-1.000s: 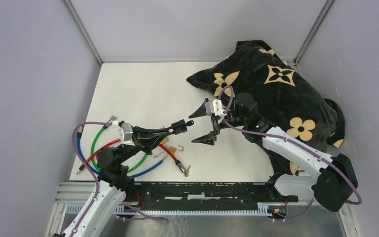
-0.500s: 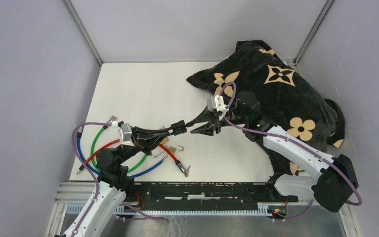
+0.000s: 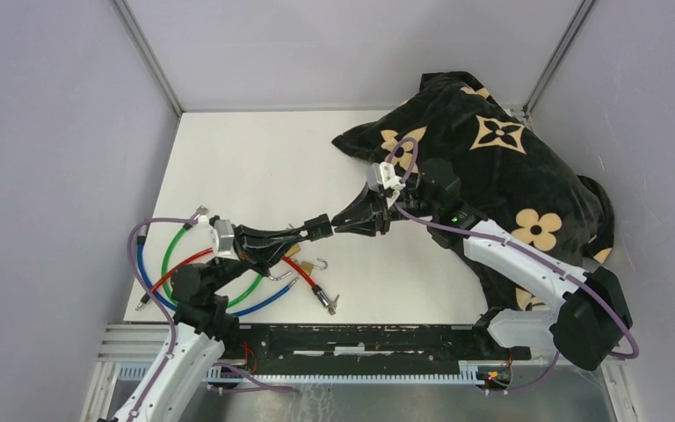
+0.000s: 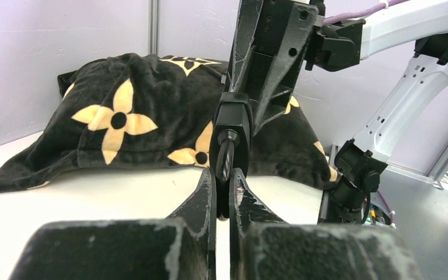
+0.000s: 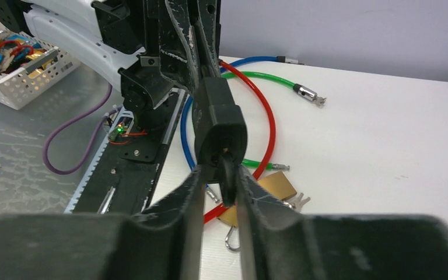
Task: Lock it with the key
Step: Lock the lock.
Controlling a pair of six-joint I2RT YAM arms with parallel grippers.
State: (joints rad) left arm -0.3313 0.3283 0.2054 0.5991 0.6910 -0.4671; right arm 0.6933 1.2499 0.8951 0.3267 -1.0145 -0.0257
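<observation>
A black lock (image 3: 317,225) is held above the table with my left gripper (image 3: 309,230) shut on it; in the left wrist view the lock (image 4: 231,125) stands upright just past the left gripper (image 4: 223,189). A black-headed key (image 5: 228,184) sticks out of the end of the lock (image 5: 219,125) that faces the right arm. My right gripper (image 5: 217,175) is closing its fingers (image 5: 251,198) around the key's head, and it meets the lock head-on (image 3: 343,221).
Red (image 3: 303,277), green (image 3: 171,251) and blue (image 3: 268,301) cable locks lie coiled under the left arm with a brass padlock (image 5: 280,185). A black flower-patterned cushion (image 3: 492,158) fills the back right. A white basket (image 5: 11,87) stands beyond the table's near edge.
The right gripper stayed at the lock and went from wide open to nearly shut around the key's head. The left gripper kept still with the lock.
</observation>
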